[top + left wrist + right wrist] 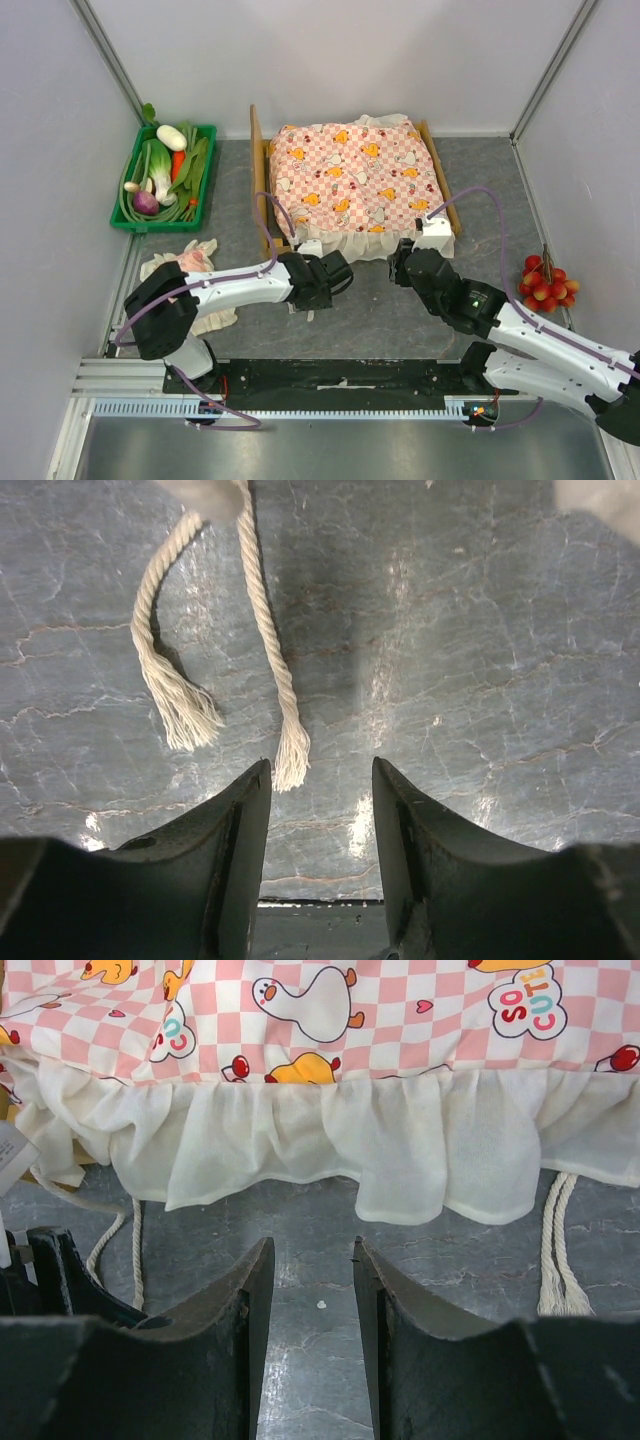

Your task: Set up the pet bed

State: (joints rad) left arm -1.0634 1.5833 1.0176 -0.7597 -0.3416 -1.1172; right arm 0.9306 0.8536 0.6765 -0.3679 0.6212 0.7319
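The pet bed (257,160) is a light-wood frame at the back middle, its headboard on the left and a side rail (441,180) on the right. The pink-checked frilled mattress (355,180) lies on it and covers the base. In the right wrist view the mattress frill (350,1150) hangs just ahead of my open, empty right gripper (312,1250). My left gripper (320,775) is open and empty over the grey mat, just short of two white cord ends (285,700). In the top view both grippers, the left (345,272) and the right (398,262), sit at the bed's near edge.
A small pink frilled pillow (190,262) lies on the mat to the left, beside the left arm. A green tray (160,227) of vegetables stands at the back left. A bunch of red fruit (545,282) lies at the right. More cords (558,1250) hang below the frill.
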